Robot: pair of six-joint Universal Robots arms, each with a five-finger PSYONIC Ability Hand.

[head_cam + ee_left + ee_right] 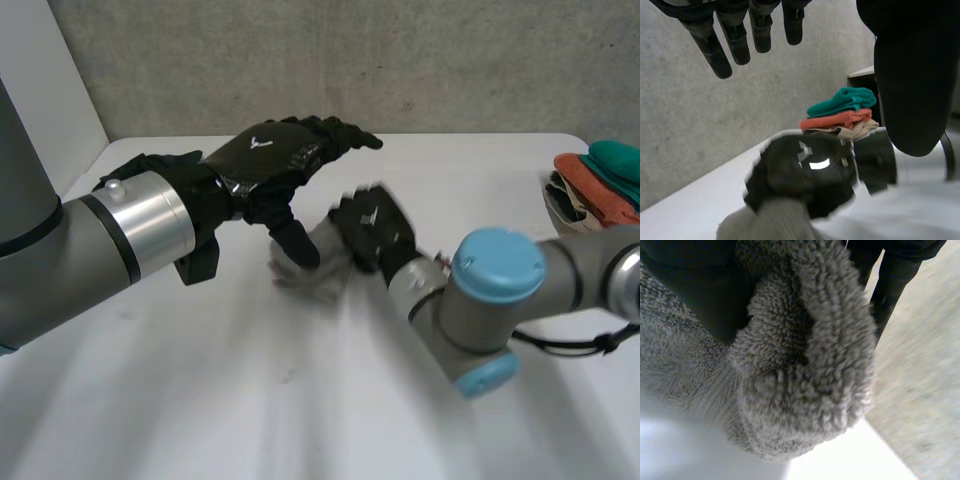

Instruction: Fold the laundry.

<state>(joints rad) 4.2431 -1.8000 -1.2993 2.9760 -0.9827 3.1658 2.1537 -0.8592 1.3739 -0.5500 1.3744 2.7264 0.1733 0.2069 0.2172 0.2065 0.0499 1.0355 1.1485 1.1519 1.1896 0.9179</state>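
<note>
Gripping the grey cloth (320, 275) above the tabletop (200, 380), the right robot hand (372, 228) has it bunched in its palm. The left robot hand (275, 160) hangs open just beside the cloth, thumb pointing down at it.

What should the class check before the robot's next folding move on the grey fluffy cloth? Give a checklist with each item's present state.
1. Right hand grips the grey fluffy cloth: ok, the cloth is bunched in its grasp.
2. Left hand free: ok, open, thumb pointing down beside the cloth.
3. Cloth lies flat: not ok, crumpled.
4. Stack of folded teal, orange and beige cloths clear of both hands: ok, at the white table's right side.
5. Cloth's corners found: cannot tell.
</note>
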